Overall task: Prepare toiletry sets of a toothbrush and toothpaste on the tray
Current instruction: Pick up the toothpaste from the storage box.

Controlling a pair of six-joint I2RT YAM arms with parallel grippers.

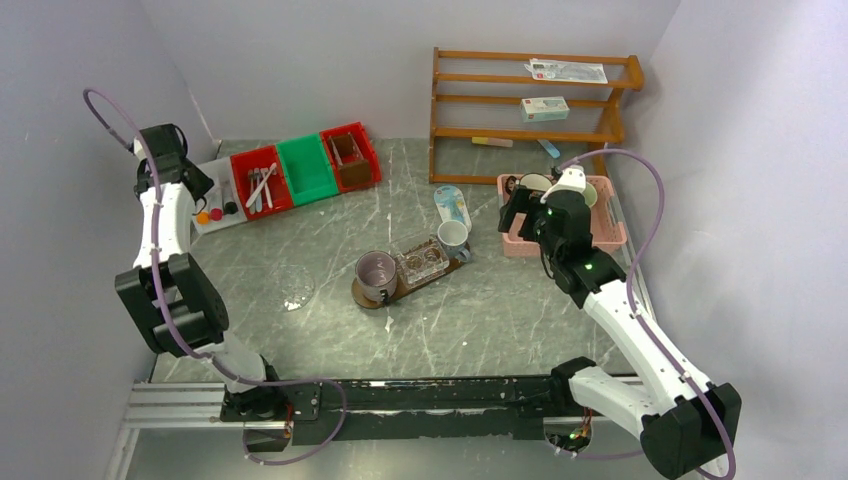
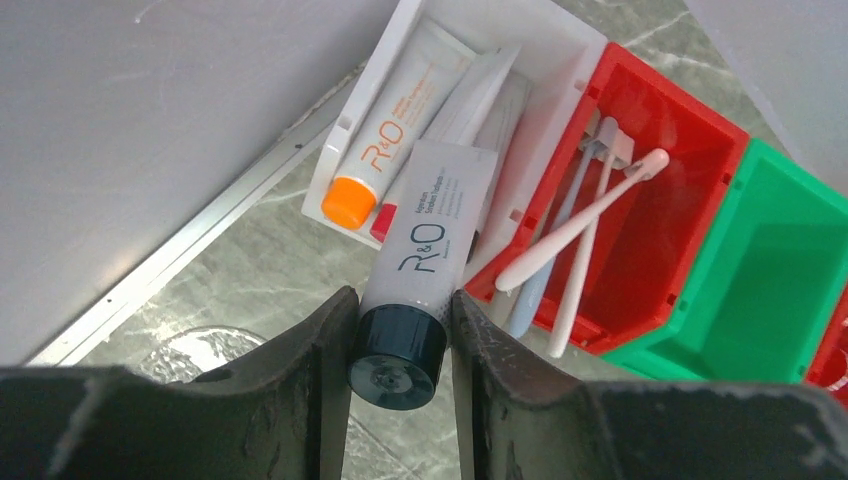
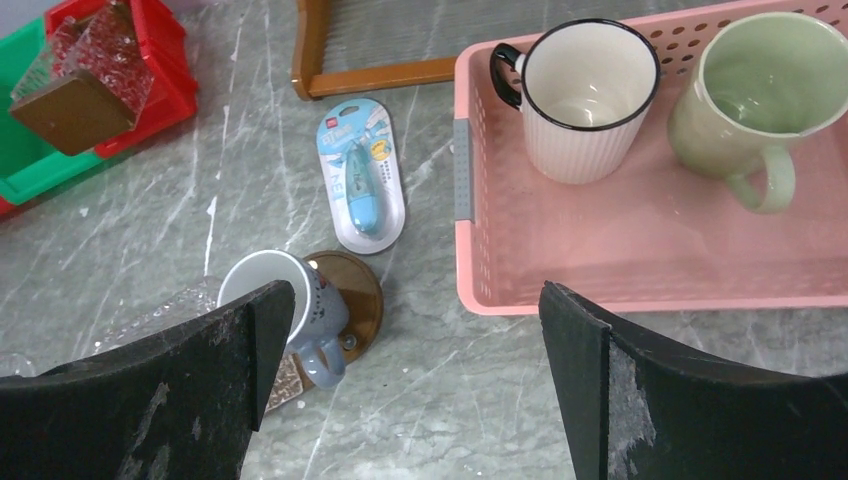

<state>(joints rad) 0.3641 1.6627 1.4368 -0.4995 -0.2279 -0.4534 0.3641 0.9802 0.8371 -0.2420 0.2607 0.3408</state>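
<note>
The left hand is closed on a white R&O toothpaste tube just above its black cap, over the white bin at the table's far left. An orange-capped tube lies in that bin; white toothbrushes lie in the red bin to its right. The right hand hangs wide open, holding nothing, near the pink basket on the right. The tray sits mid-table, carrying a metal cup, a clear rectangular holder and a pale mug.

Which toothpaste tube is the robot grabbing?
The black-capped tube, pinched at its cap by the left gripper. The orange-capped tube just lies in the white bin.
</note>
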